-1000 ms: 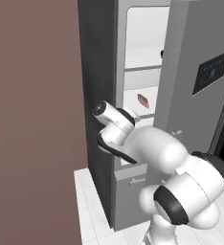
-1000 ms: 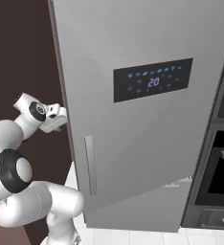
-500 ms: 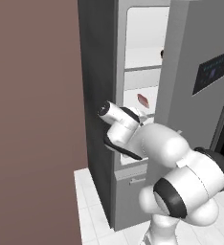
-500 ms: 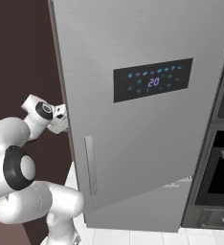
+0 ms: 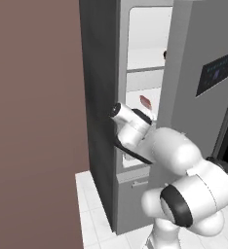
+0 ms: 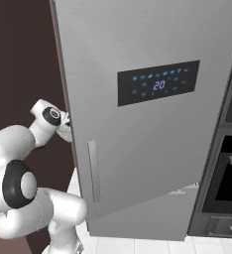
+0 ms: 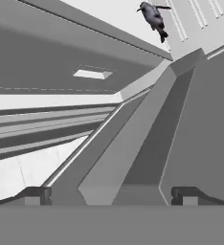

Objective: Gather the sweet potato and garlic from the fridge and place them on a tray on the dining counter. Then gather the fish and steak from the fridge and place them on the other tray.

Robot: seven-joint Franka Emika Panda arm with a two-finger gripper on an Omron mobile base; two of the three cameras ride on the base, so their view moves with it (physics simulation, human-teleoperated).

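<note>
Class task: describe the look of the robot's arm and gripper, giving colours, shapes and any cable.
The arm is glossy white, built of rounded bulbous segments with black bands at the joints. A thin black trim edge curves beneath the wrist. The gripper ends in two small dark, blocky fingertips.

Left base view: camera behind and left of the arm, facing forward and down at the fridge [image 5: 184, 73], looking past the open door's edge into the lit shelves. Right base view: camera behind and right of the arm, close to the fridge door's flat front, with its control panel [image 6: 157, 82] near centre. Both views share the door and the arm's forearm beside it. Hand view: camera on the hand [image 7: 111, 194], very near the fridge's inner surfaces, rolled and tilted.
</note>
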